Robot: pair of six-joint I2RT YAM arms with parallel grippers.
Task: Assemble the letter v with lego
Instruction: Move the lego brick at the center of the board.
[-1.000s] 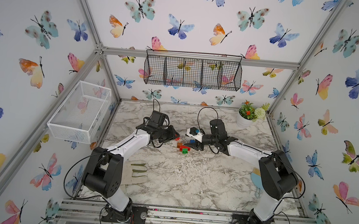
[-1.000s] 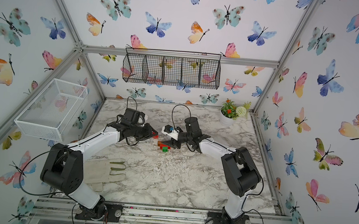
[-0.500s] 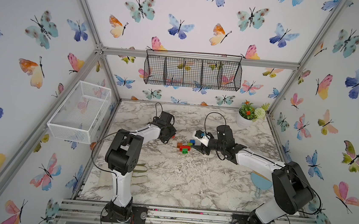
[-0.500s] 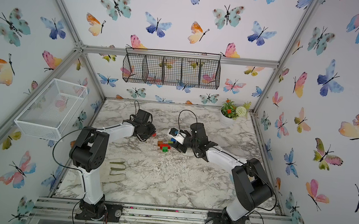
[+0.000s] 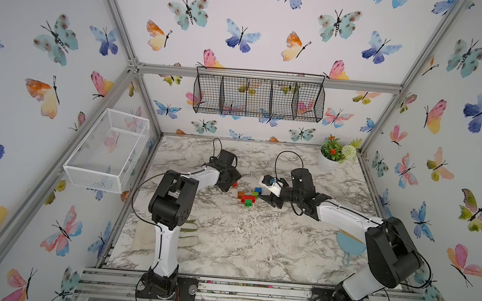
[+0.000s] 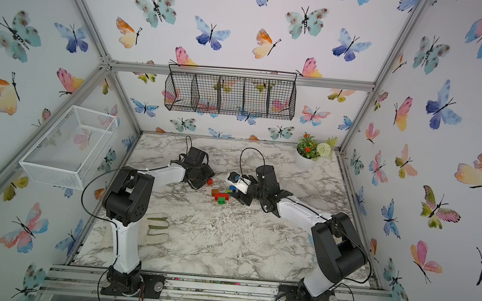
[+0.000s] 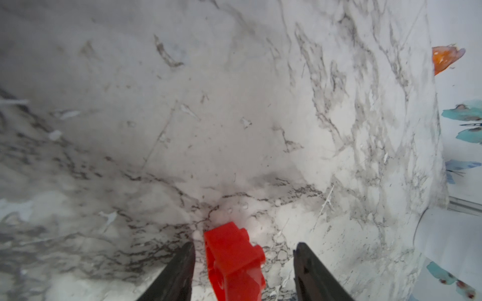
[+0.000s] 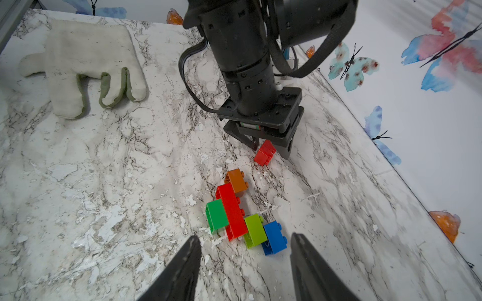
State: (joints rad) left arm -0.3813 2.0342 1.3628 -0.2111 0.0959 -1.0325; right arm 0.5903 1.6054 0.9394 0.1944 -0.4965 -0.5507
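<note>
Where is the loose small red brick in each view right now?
In a top view: small red brick beside the left pincer, left of the joined bricks.
In a top view: same spot.
Left wrist: close up between the pincer's fingers.
Right wrist: beyond the joined bricks, under that pincer.
Shared landmark: the open left pincer straddling it.

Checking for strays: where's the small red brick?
In both top views the small red brick sits left of the cluster, nearest the orange brick, between the left end effector's open fingers.

Lego bricks (image 8: 232, 211): six; two red, one each orange, green, lime, blue. Glove (image 8: 86, 57): one. Baskets (image 5: 258, 97): two. Plant (image 5: 334, 153): one.
</note>
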